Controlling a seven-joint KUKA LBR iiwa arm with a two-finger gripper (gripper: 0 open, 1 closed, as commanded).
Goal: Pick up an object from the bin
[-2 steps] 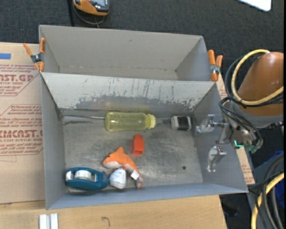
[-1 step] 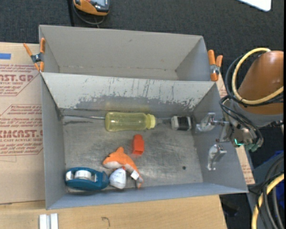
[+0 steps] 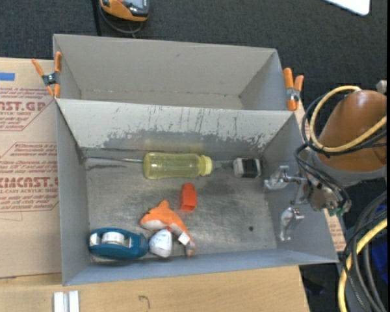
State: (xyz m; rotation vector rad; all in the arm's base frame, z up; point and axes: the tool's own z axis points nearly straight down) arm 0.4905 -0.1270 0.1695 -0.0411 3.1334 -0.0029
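My gripper (image 3: 283, 200) hangs over the bin's right sloping wall, open, its two metal fingers spread apart with nothing between them. Nearest to it, by the back wall, lies a small black and white block (image 3: 247, 168). To the left of that block a pale yellow translucent bottle (image 3: 175, 165) lies on its side. A small orange-red cylinder (image 3: 188, 197) stands on the floor near the middle, well left of the gripper.
At the front left lie an orange and white toy (image 3: 164, 218), a white rounded piece (image 3: 161, 243) and a blue tape dispenser (image 3: 117, 244), close together. The arm with its orange cover and yellow cables stands outside the bin's right rim.
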